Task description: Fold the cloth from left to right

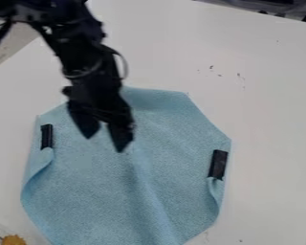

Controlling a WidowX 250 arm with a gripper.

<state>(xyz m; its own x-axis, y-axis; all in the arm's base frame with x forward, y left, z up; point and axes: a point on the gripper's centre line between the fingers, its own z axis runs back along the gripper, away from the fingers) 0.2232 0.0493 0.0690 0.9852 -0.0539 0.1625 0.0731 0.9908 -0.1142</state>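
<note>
Blue cloth [85,201] spread near, side edges curled below dark strips [47,136]; claw [105,143] above, moderately parted, empty, where closing inboard of the left edge could bunch, not fold; white bench [264,95] beyond.

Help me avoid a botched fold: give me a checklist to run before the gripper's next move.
- Gripper open: ok, fingers apart.
- Gripper at the blue cloth's image-left edge: not ok, it is further in, over the upper part.
- Black strip near that edge unobstructed: ok.
- Cloth smooth: not ok, both side edges curl inward.
- Fold made: not ok, the cloth lies mostly spread.
- Fingertips touching cloth: cannot tell.
</note>
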